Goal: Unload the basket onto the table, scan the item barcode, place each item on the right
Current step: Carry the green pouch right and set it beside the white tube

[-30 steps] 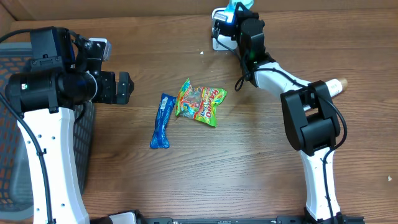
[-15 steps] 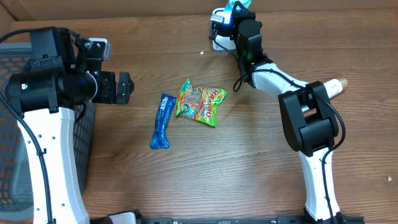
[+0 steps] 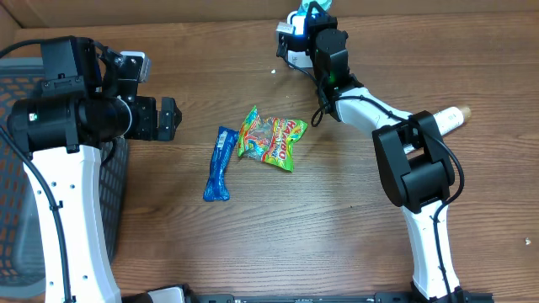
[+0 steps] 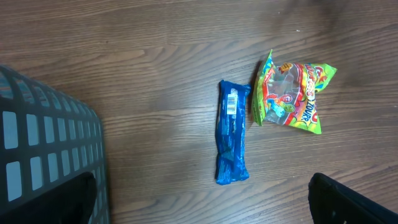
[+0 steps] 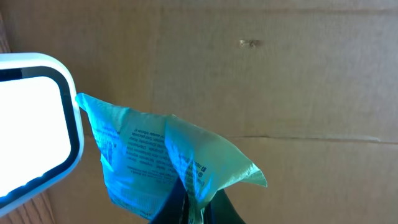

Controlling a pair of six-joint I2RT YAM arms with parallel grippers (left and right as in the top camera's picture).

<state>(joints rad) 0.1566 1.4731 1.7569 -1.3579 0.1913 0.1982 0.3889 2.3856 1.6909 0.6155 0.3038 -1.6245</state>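
Wooden table (image 3: 337,227). Right gripper (image 5: 188,208) pinches teal packet (image 5: 149,155) (white scanner (image 5: 31,118) just beside fingers). Left gripper (image 3: 172,118) spread wide, empty; blue bar (image 4: 232,134) ahead.

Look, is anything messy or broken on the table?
Nothing looks broken or spilled. The blue wrapper and the green candy bag lie loose side by side. Only a tiny white speck sits on the table, too small to identify.

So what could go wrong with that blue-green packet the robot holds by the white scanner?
The right gripper pinches the teal packet only at its lower edge, so it might slip or twist. The packet is creased and sits at the edge of the white scanner, so the barcode might not read.
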